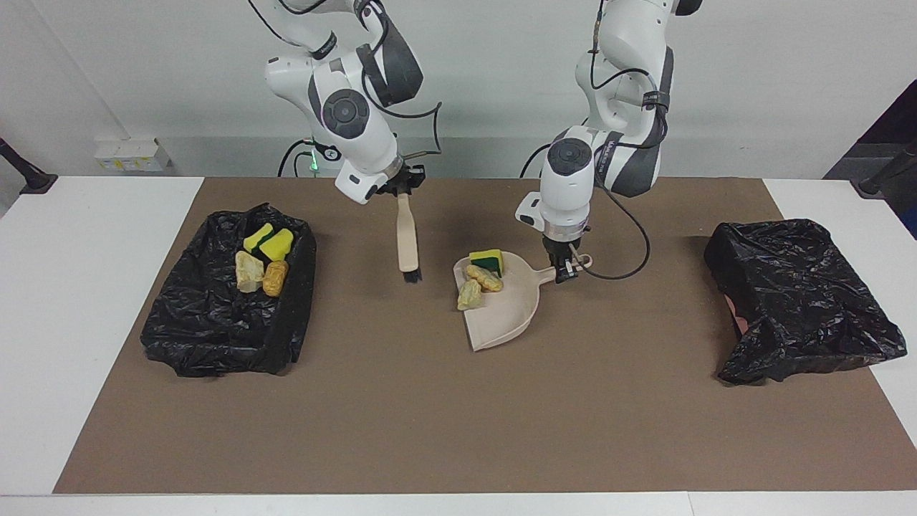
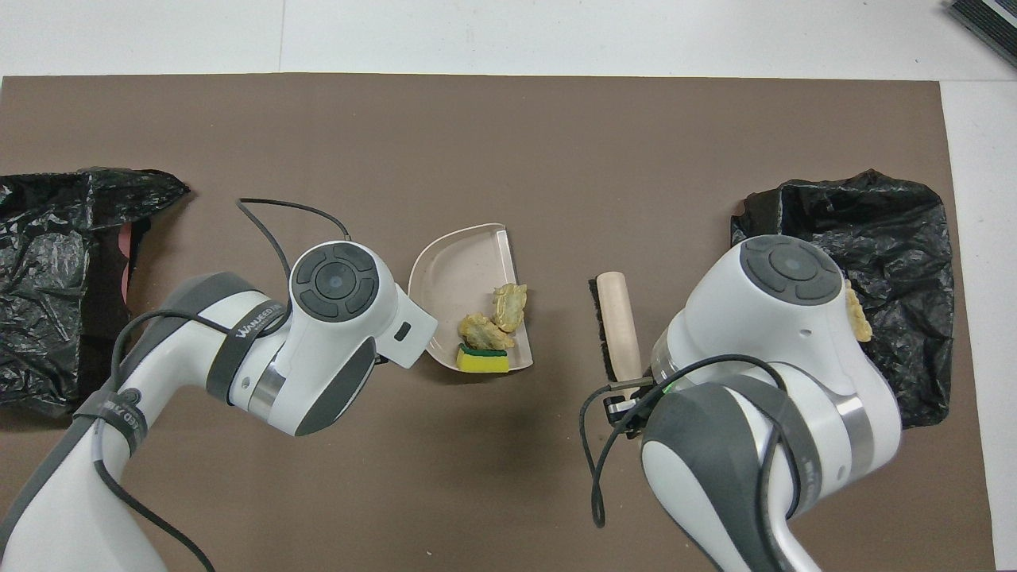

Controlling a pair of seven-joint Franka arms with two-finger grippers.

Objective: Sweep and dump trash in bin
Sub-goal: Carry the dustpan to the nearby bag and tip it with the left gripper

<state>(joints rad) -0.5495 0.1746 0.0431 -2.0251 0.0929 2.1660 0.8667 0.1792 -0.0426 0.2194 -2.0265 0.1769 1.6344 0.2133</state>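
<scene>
Three pieces of trash [image 1: 481,278] [image 2: 493,318] lie in the beige dustpan [image 1: 505,312] [image 2: 459,266]: a yellow-and-green sponge piece [image 1: 488,261] [image 2: 483,361] and two tan chunks. My left gripper [image 1: 567,266] is shut on the dustpan's handle; the overhead view hides it under the wrist. My right gripper [image 1: 403,192] [image 2: 628,391] is shut on the brush [image 1: 407,240] [image 2: 618,326], which hangs bristles down over the mat between dustpan and bin. The black-lined bin [image 1: 222,330] [image 2: 906,222] holds several more scraps [image 1: 262,259].
A second heap of black plastic [image 1: 799,301] [image 2: 56,262] lies at the left arm's end of the table. The brown mat [image 1: 458,416] covers the table's middle. Cables hang loose from both wrists.
</scene>
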